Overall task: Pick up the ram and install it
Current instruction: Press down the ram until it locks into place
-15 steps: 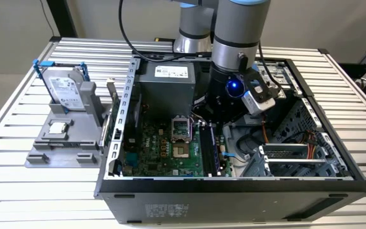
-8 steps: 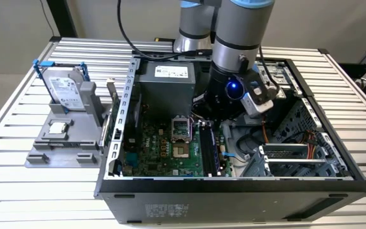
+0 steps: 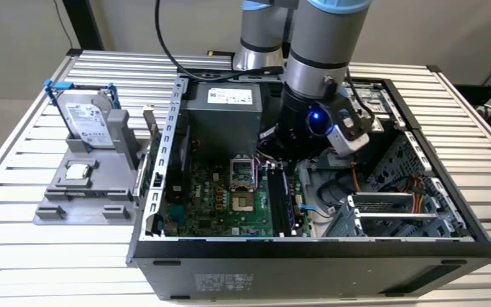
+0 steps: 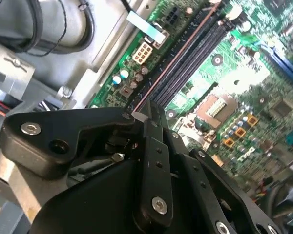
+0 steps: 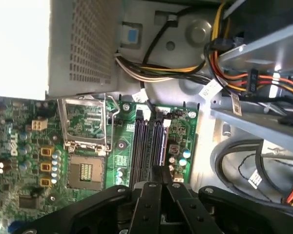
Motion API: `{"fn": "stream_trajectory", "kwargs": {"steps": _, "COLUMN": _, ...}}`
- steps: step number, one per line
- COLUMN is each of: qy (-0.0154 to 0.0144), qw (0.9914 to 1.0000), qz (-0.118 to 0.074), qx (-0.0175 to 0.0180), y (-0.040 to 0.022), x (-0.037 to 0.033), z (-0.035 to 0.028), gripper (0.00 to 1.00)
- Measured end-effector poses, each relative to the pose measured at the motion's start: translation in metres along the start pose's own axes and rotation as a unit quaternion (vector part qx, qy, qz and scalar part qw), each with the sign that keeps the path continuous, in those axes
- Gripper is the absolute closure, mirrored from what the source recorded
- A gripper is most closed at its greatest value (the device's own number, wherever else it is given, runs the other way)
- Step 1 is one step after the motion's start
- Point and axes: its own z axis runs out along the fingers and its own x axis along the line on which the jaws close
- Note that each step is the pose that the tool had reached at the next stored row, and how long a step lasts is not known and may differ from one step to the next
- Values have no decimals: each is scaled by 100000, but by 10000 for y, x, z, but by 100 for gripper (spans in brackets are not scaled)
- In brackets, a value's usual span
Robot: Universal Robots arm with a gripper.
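The ram (image 3: 280, 201) is a long dark board with black chips, standing on edge in the motherboard's memory slots (image 5: 149, 141) inside the open computer case (image 3: 314, 251). In the second wrist view its thin top edge (image 4: 180, 53) runs away from the fingertips. My gripper (image 3: 280, 165) is down inside the case over the ram's far end. In both wrist views the black fingers (image 4: 154, 146) are drawn together, and the gripper (image 4: 151, 111) (image 5: 161, 171) has its tips at the ram's top edge. I cannot see whether the board sits between them.
The CPU socket (image 3: 241, 173) (image 5: 85, 126) lies beside the slots, and the grey power supply (image 3: 228, 109) stands behind them. Cable bundles (image 5: 244, 73) and drive cages crowd the exterior view's right. A silver hard drive (image 3: 87, 121) stands on a grey fixture (image 3: 84, 192) outside the case.
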Motion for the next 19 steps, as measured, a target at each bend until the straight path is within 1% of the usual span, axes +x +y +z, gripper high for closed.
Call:
{"fn": "stream_trajectory", "kwargs": {"steps": 2, "qy": -130, "qw": 99986, "qz": -1658, "qx": -201, "y": 0, "x": 0, "z": 12, "gripper": 100}}
{"fn": "stream_trajectory", "kwargs": {"steps": 4, "qy": -260, "qw": 99942, "qz": -3371, "qx": -331, "y": 2, "x": 0, "z": 29, "gripper": 100}}
{"fn": "stream_trajectory", "kwargs": {"steps": 6, "qy": -373, "qw": 99867, "qz": -5137, "qx": -341, "y": 2, "x": 0, "z": 44, "gripper": 100}}
{"fn": "stream_trajectory", "kwargs": {"steps": 8, "qy": -503, "qw": 99754, "qz": -6983, "qx": -342, "y": 3, "x": 0, "z": 60, "gripper": 100}}
{"fn": "stream_trajectory", "kwargs": {"steps": 9, "qy": -561, "qw": 99689, "qz": -7853, "qx": -344, "y": 4, "x": 0, "z": 66, "gripper": 100}}
{"fn": "stream_trajectory", "kwargs": {"steps": 11, "qy": -699, "qw": 99529, "qz": -9661, "qx": -338, "y": 4, "x": 1, "z": 75, "gripper": 100}}
{"fn": "stream_trajectory", "kwargs": {"steps": 15, "qy": -952, "qw": 99128, "qz": -13140, "qx": -374, "y": 5, "x": 1, "z": 77, "gripper": 100}}
{"fn": "stream_trajectory", "kwargs": {"steps": 17, "qy": -1074, "qw": 98975, "qz": -14227, "qx": -587, "y": 4, "x": 0, "z": 77, "gripper": 100}}
{"fn": "stream_trajectory", "kwargs": {"steps": 18, "qy": -1165, "qw": 98906, "qz": -14685, "qx": -816, "y": 4, "x": -3, "z": 77, "gripper": 100}}
{"fn": "stream_trajectory", "kwargs": {"steps": 19, "qy": -1264, "qw": 98869, "qz": -14901, "qx": -1154, "y": 4, "x": -7, "z": 77, "gripper": 100}}
